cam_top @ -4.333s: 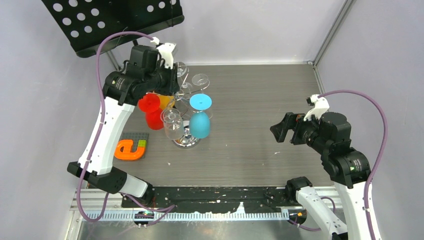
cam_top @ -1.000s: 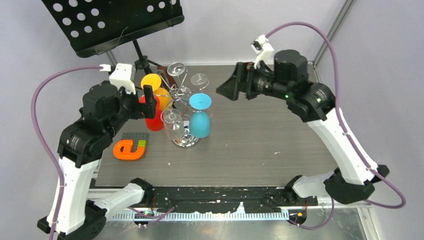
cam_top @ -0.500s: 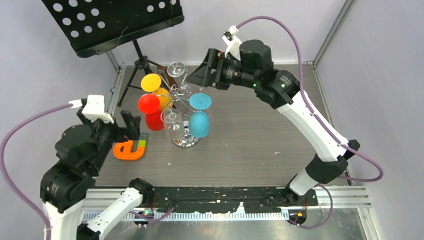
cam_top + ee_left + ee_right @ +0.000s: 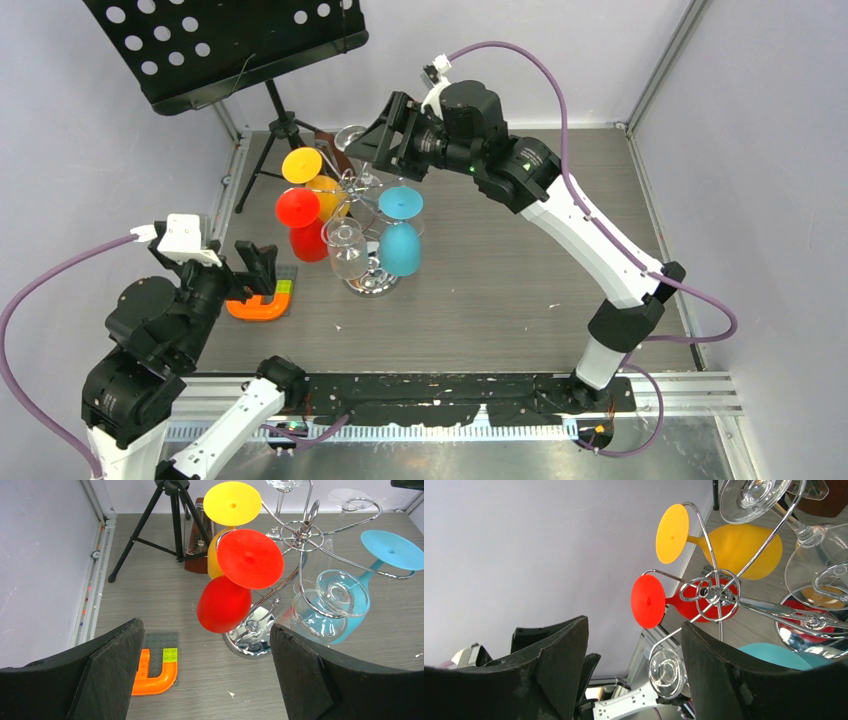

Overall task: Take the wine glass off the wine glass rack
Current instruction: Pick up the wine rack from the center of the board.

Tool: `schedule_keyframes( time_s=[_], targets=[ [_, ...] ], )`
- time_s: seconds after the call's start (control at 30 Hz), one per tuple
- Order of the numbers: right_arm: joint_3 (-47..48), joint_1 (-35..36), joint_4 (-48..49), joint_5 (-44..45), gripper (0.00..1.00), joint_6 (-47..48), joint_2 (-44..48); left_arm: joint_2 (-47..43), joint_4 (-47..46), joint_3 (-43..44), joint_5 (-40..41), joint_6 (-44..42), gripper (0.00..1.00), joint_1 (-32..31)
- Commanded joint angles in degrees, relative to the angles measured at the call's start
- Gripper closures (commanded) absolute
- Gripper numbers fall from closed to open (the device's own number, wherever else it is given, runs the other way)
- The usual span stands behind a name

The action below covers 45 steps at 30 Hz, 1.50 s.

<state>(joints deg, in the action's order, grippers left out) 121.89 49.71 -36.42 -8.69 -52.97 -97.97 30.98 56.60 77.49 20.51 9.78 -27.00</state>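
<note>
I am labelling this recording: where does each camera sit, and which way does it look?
Top view: high behind the arms, looks down on the table; both arms show, with the left gripper and the right gripper.
Left wrist: near-left of the rack, looks at it slightly downward; its own two fingers frame the bottom.
Right wrist: beyond the rack, rolled sideways, looks back over its top; its fingers show below.
Shared: all three see the rack and the red glass.

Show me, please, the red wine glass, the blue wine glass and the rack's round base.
red wine glass (image 4: 223, 605), left wrist view, on its bowl.
blue wine glass (image 4: 399, 250), top external view, on its bowl.
rack's round base (image 4: 247, 645), left wrist view, on its chrome surface.
</note>
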Motion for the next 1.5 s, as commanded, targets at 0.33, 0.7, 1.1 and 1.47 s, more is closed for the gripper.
schedule_keyframes(
  time_s=[0.33, 0.7, 1.1, 1.47],
  targets=[
    [5.94, 3.32, 1.43, 6.26, 0.31, -6.49, -6.00, -2.39, -1.84, -0.50, 0.79, -0.63, 0.05, 0.12],
    [3.96, 3.72, 3.26, 7.97, 0.33, -7.37, -7.12, -3.51, -0.70, 0.14, 1.98, -1.91, 0.04, 0.11],
    [3.89, 4.16, 4.63, 7.60, 0.34, -8.46, -8.72, -3.95, -0.40, 0.09, 2.23, -2.13, 0.04, 0.16],
    [2.40, 4.21, 5.67, 7.44, 0.35, -8.69, -8.95, -4.04, -0.69, -0.08, 2.59, -2.35, 0.03, 0.12]
  ],
)
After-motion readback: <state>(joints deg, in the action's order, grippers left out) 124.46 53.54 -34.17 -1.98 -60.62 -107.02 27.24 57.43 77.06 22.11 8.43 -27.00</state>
